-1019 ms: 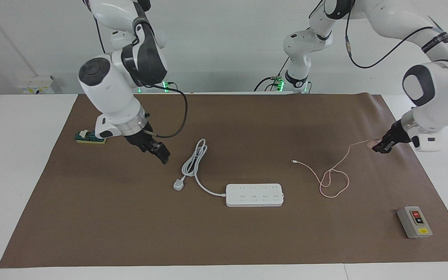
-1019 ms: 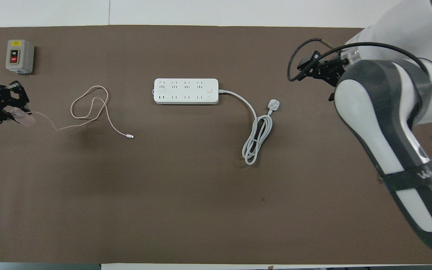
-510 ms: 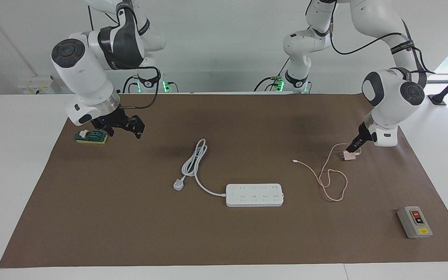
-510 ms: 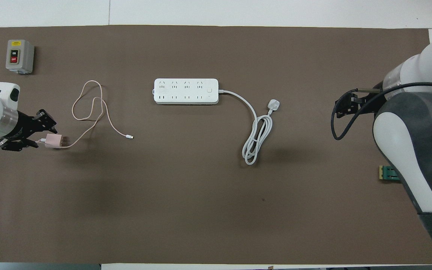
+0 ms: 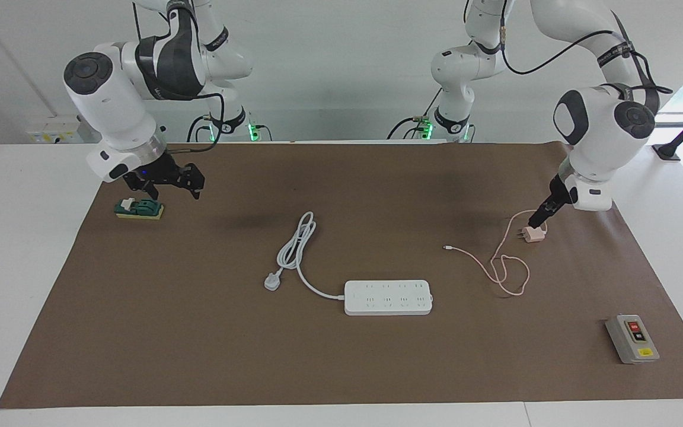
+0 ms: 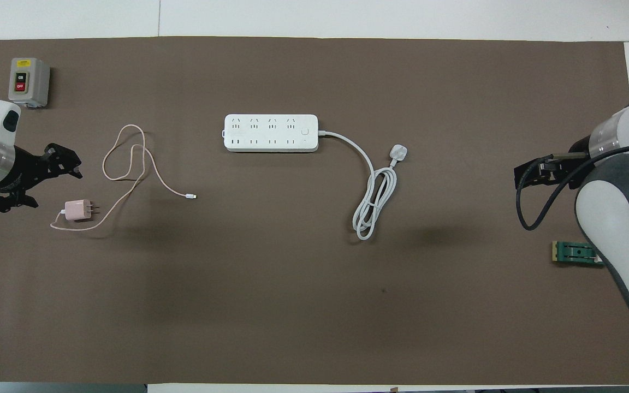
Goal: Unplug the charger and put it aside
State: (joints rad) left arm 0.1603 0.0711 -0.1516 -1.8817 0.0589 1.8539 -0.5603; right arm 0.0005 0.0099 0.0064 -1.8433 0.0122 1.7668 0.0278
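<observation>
The worktop (image 5: 140,332) carries a brown mat (image 5: 341,367). A power strip (image 5: 388,297) lies mid-mat, with no plug in it. The left gripper (image 6: 33,183), fingers spread apart and holding nothing, hangs well above the charger (image 6: 76,209), which lies loose on the mat with its cable (image 6: 129,164) looped beside it. The right gripper (image 5: 169,185), fully open, waits over a green block (image 5: 139,209).
</observation>
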